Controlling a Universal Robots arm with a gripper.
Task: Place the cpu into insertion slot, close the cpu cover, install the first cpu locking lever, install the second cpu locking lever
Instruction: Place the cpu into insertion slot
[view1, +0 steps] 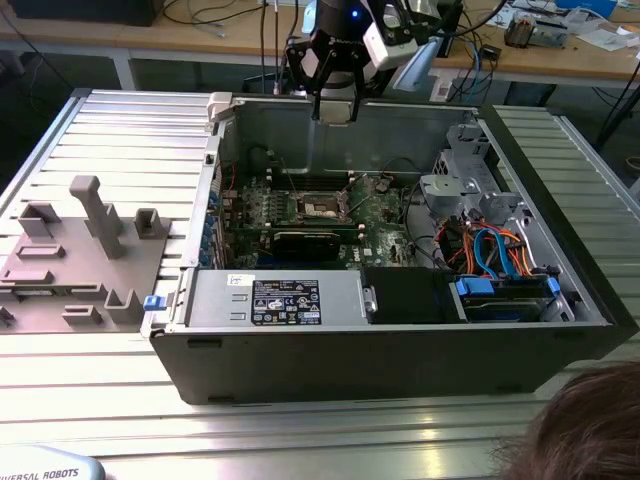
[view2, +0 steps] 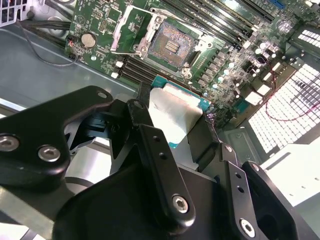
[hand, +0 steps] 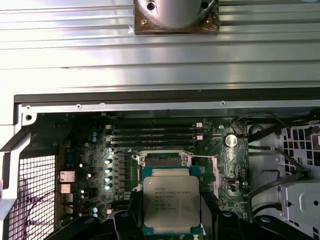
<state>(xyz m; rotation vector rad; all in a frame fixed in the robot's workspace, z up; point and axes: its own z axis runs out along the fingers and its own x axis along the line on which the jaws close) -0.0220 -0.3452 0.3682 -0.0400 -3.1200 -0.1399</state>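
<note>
Ribbed aluminium desk (view1: 100, 420) under everything, carrying a grey parts fixture (view1: 70, 260) on the exterior view's left and a big black PC case (view1: 400, 350) in the middle. Case laid on its side with the panel off, presumably to leave the green motherboard (view1: 300, 215) facing up for a straight reach from above.

Hanging up near the far wall of the case in the exterior view: the tool (view1: 335, 112), well above the board, not yet down inside. Clamped on the cpu (hand: 171, 202), with black fingers (view2: 152, 145) pinching two opposite edges and leaving the silver top clear. Held flat and roughly parallel to the board, probably to drop in square instead of catching a corner.

Looking past the chip in the second wrist view, can make out the insertion slot (view2: 171, 46), with its dark centre exposed and no chip in it. Got the cpu cover (view2: 122, 30) flipped up and back just beside the slot, out of the chip's way.

Can't pick out the locking levers well enough to call, so leaving those alone. First step underway by my read, none finished.
</note>
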